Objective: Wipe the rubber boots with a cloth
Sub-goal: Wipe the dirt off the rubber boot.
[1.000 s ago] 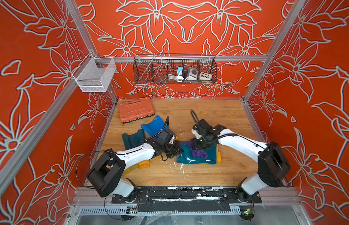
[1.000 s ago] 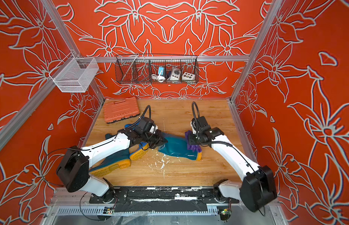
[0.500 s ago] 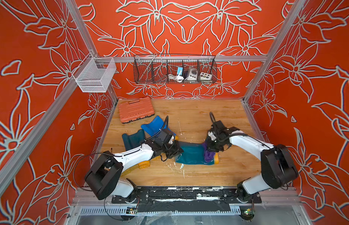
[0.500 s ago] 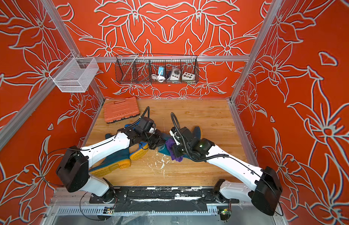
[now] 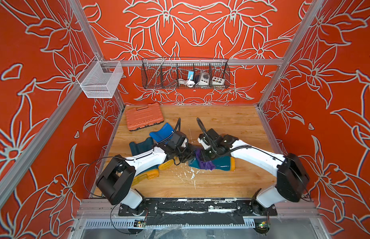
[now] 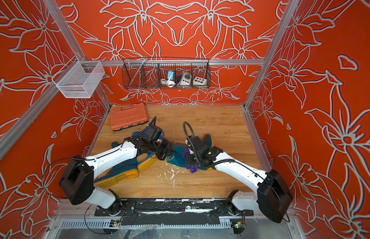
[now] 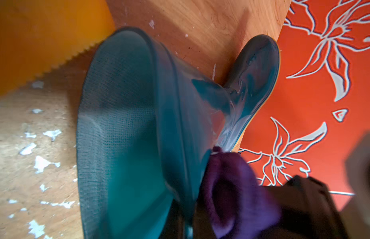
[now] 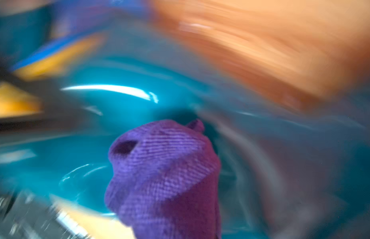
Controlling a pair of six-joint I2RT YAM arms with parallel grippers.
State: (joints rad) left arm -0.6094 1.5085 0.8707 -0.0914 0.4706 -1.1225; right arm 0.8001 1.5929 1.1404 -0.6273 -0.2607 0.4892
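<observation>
A dark teal boot (image 5: 221, 163) lies on its side in the middle of the wooden table (image 5: 221, 124), the left gripper (image 5: 187, 158) pinched tight on its top rim. The right gripper (image 5: 204, 160) is clamped on the bunched purple cloth (image 5: 203, 164), which presses on the boot's shaft. The blue boot (image 5: 161, 132) and second teal boot (image 5: 141, 145) lie to the left.

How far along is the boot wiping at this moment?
Done: the right pincer has the purple cloth, and the left pincer pins the centre teal boot by its shaft rim. In hand: cloth pressed on that boot's shaft. Remaining: the second teal boot and blue boot; whether wiped, unclear.
</observation>
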